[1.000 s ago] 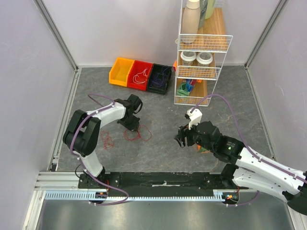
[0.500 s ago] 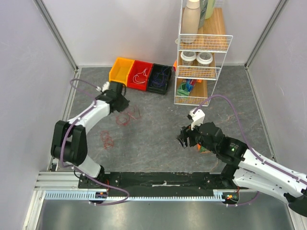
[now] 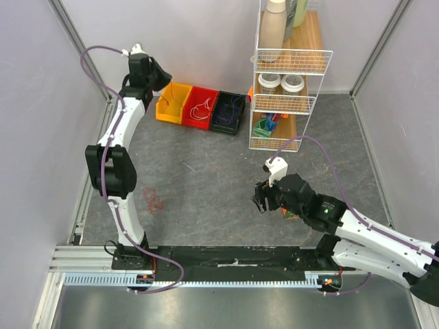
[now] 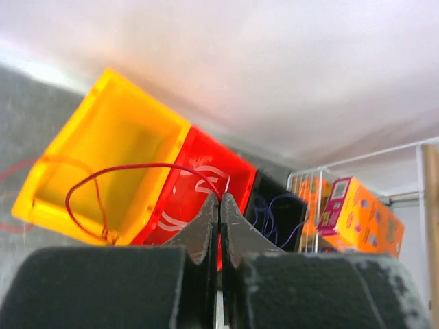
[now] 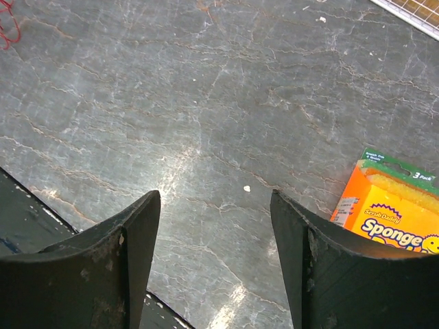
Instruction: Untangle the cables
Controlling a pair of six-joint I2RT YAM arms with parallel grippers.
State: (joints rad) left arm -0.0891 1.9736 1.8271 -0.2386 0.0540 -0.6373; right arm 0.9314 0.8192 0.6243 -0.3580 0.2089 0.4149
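The left gripper [image 3: 159, 77] is extended to the far left corner, above the table [image 3: 206, 178], with its jaws closed on a red cable [image 4: 137, 166]. In the left wrist view the fingertips [image 4: 209, 216] meet with no gap, and the cable leaves them at the tip. From there it arcs up and to the left of the jaws, then curls down into a loop, so its long axis runs roughly sideways across that view. The loop's lower end is hard to separate from the yellow bin [image 4: 116, 157] behind it. The overhead view also shows this cable. A second, loose red tangle [image 3: 152, 200] lies on the table well behind the left gripper, toward the arm bases; its long axis cannot be determined. Directly beyond the jaw tips sits the red bin [image 4: 206, 171], which holds a white cable [image 3: 201, 110]. To the right of the tips, the dark bin [image 4: 281, 205] holds a dark blue cable [image 4: 271, 212], partly cut off by the bin wall. Further right stands the wire rack [image 3: 285, 82], carrying a boxed item [image 4: 357, 216]. The right gripper [image 5: 212, 199] hangs over bare table with its jaws spread apart and nothing between them. A sponge pack [image 5: 391, 212] lies just right of its right finger, cut off by the frame edge.
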